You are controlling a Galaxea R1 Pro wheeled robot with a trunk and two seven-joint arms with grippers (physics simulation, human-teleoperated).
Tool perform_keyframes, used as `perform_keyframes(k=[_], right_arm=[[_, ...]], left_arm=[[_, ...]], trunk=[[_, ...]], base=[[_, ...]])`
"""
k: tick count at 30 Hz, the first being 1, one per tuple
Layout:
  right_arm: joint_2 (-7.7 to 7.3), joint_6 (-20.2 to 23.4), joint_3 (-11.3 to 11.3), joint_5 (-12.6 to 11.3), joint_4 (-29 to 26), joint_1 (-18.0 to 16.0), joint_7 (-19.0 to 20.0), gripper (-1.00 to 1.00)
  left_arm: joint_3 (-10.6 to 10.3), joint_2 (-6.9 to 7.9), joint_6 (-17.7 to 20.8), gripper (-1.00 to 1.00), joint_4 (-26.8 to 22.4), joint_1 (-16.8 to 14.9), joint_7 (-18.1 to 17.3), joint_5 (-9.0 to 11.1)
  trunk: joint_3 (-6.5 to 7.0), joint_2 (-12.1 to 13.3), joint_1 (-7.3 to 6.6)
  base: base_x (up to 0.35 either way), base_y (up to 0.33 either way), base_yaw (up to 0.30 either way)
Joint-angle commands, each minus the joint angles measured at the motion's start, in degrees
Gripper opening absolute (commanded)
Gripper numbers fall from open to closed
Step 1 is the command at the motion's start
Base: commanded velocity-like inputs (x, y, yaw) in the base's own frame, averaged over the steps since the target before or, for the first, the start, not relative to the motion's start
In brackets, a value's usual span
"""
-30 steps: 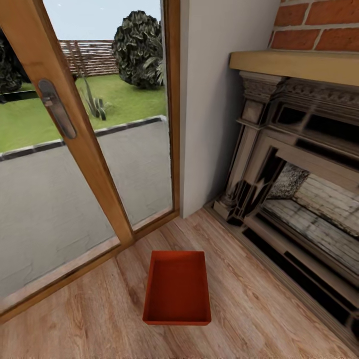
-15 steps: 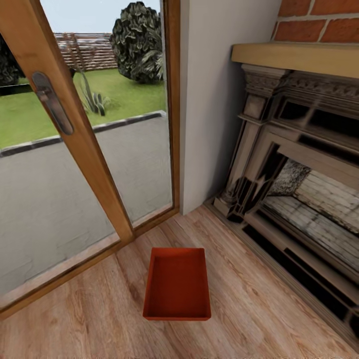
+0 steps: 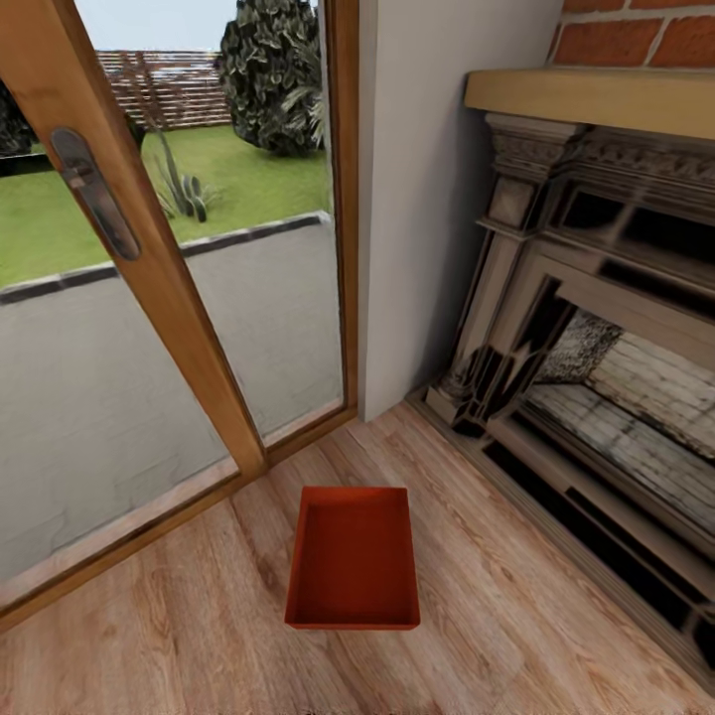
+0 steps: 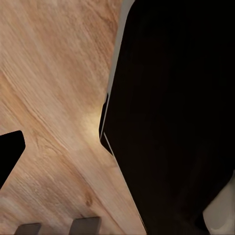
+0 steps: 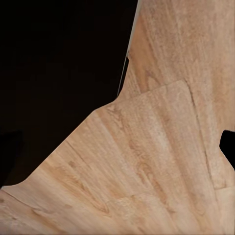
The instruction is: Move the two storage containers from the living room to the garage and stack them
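One storage container (image 3: 353,558), a red-orange open-top bin with nothing in it, lies on the pale wood plank floor (image 3: 179,636) of the living room, low in the middle of the head view. It sits between the glass door and the fireplace, touching neither. In the left wrist view my left gripper (image 4: 56,227) points down at the planks. Its two grey fingertips (image 4: 85,225) stand apart with bare floor between them, beside the robot's black body (image 4: 176,122). The right wrist view looks down on wood planks (image 5: 156,161) and the same black body (image 5: 58,73).
A wood-framed glass door (image 3: 149,248) with a metal handle (image 3: 94,194) stands at the left, with a paved yard and lawn beyond it. A white wall corner (image 3: 427,199) rises behind the bin. The carved fireplace (image 3: 596,348) under red brick lines the right side.
The whole head picture has shifted a little, so the camera has moved. The container now sits slightly higher in the frame. It has not moved on the floor.
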Motion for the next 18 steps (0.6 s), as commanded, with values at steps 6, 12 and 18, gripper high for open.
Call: perform_keyframes(k=[6, 12, 18], right_arm=[[-0.02, -0.35, 0.49, -0.62, 0.17, -0.06, -0.03, 1.00], [-0.06, -0.35, 0.49, -0.61, 0.15, -0.06, -0.03, 1.00], [-0.06, -0.35, 0.49, -0.63, 0.16, -0.06, -0.03, 1.00]], left_arm=[[0.17, -0.01, -0.20, 1.00, 0.05, -0.03, 0.03, 0.28], [0.17, -0.01, -0.20, 1.00, 0.05, -0.03, 0.03, 0.28], [0.16, -0.01, -0.20, 1.00, 0.05, -0.03, 0.03, 0.28]], trunk=[[-0.59, -0.03, 0.00], [-1.14, -0.03, 0.00], [-1.69, -0.03, 0.00]], base=[[0.000, 0.000, 0.000], [0.000, 0.000, 0.000], [0.000, 0.000, 0.000]])
